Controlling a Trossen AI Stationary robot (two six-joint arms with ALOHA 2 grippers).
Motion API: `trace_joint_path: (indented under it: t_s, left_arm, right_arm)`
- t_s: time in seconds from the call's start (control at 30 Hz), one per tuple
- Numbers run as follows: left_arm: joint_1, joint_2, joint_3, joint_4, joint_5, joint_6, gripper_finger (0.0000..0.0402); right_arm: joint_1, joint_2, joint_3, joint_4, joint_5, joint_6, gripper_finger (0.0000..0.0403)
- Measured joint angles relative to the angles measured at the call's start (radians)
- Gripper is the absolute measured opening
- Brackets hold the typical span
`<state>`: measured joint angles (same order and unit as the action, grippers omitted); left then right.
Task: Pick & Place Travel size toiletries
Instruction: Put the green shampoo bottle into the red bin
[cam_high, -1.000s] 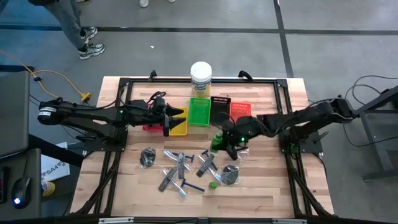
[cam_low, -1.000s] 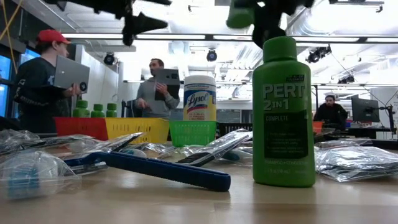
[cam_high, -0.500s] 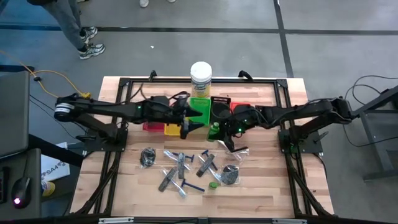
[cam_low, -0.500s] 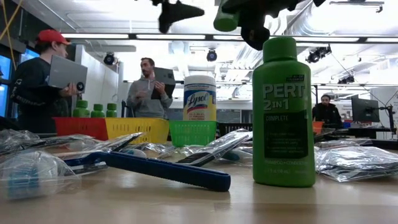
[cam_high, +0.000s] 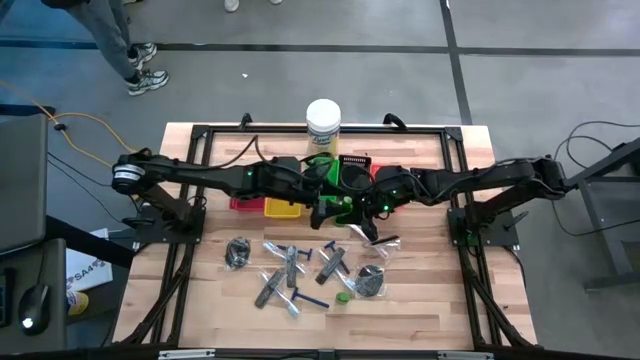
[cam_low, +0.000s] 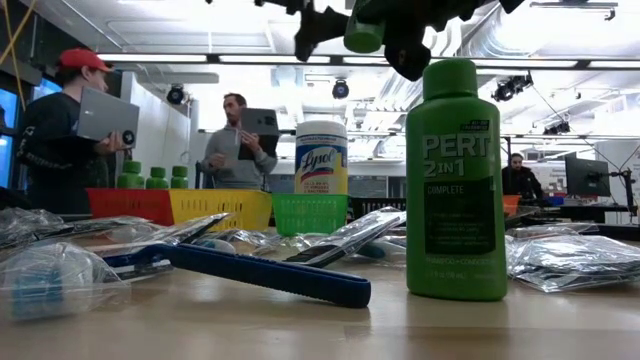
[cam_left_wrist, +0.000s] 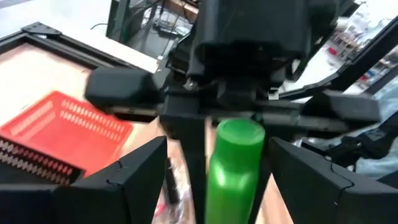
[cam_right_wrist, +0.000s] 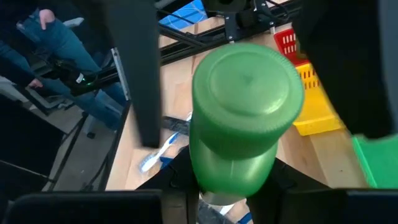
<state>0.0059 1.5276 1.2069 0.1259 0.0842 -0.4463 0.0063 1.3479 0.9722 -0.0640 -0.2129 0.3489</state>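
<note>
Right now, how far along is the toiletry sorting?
Done: green caps show above the red tray's rim, apparently sorted. In hand: the right gripper holds a green bottle in the air, and the open left gripper faces it. Left: razors, dark bundles and a standing green bottle wait on the table.
</note>
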Motion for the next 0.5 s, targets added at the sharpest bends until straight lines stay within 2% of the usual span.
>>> trace_joint_path:
  t_s: [0.27,0.5]
  left_arm:
    - [0.000,0.028,0.007,0.006,0.041,-0.034,0.0264]
    - [-0.010,0.027,0.007,0.022,0.064,-0.036,0.0206]
  right_arm:
    - [0.000,0.000,0.000,0.001,-0.006,-0.007,0.0087]
    - [0.000,0.000,0.000,0.001,-0.007,-0.013,0.0087]
